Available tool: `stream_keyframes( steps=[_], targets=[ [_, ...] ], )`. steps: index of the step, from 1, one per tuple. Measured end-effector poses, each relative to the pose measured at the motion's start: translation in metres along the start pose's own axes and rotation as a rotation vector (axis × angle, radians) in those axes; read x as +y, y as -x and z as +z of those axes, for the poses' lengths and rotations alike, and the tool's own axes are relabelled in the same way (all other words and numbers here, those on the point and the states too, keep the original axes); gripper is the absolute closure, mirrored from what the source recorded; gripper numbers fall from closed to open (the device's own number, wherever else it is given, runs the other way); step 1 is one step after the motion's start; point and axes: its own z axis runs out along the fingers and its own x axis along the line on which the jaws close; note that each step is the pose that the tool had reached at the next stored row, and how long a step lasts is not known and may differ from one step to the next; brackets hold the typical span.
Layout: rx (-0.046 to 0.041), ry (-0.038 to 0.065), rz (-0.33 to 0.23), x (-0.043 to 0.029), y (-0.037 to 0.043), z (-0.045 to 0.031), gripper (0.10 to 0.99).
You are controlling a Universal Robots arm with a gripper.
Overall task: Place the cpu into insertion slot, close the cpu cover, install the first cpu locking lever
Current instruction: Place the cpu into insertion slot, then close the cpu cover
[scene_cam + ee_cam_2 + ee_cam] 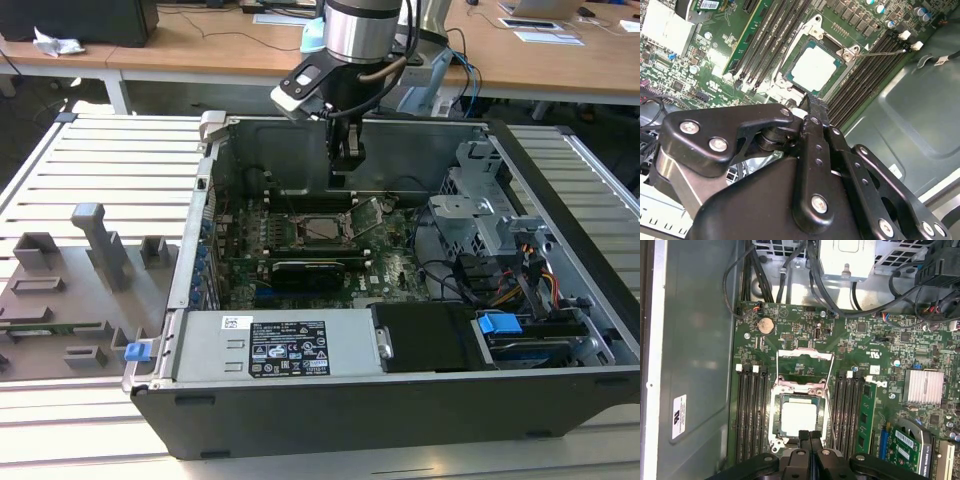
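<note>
The cpu (799, 419) lies flat in the insertion slot (773, 415), silver top up. The cpu cover (805, 367) is swung open, off the slot's edge, not over the chip. A thin wire lever (830, 405) runs along one side of the slot. Memory slots (752, 410) flank the slot on both sides. The gripper (810, 436) has its jaws pressed together, holding nothing, tips in the air well above the board. In the exterior view the gripper (344, 172) hangs above the slot inside the computer case (300, 420) on the slatted surface (100, 140).

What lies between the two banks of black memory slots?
In the first wrist view, the insertion slot lies there, with the cpu seated in it and the cpu cover open.
</note>
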Motion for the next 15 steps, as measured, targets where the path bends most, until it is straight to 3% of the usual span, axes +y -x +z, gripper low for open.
stream_keyframes(
  steps=[4, 12, 15],
  targets=[
    [-0.0001, 0.0, 0.0, 0.0003, 0.0, -0.0001, 0.98],
    [-0.0001, -0.001, 0.0, 0.034, 0.0022, -0.0011, 0.98],
    [-0.0009, -0.001, 0.0, 0.0553, 0.0036, -0.0017, 0.98]
  ],
)
